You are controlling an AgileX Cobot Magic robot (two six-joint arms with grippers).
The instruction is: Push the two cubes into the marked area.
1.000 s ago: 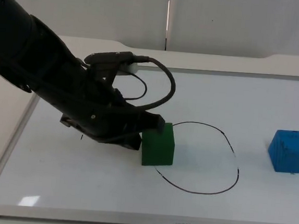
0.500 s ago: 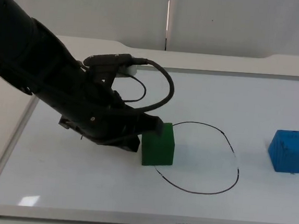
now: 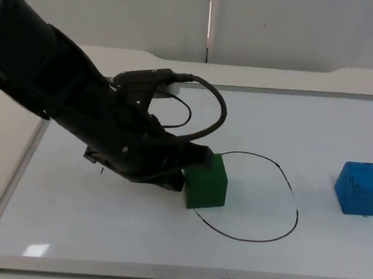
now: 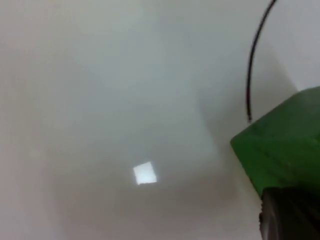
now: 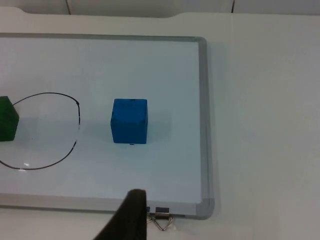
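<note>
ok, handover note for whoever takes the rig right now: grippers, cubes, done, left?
Left gripper: low on the whiteboard, pressed against the green cube on the side away from the marked area.
Right gripper: waiting off the board's near edge, touching nothing.
Green cube: straddling the drawn outline, only partly inside.
Blue cube: outside the outline, near the board's right edge, untouched.
Done: neither cube fully in.
Left: finish pushing green inside, then push blue in, likely with the right arm.

White table [image 3: 83, 51], whiteboard [image 3: 344, 127], green cube [image 3: 207, 181], blue cube [image 3: 362, 188]
</note>
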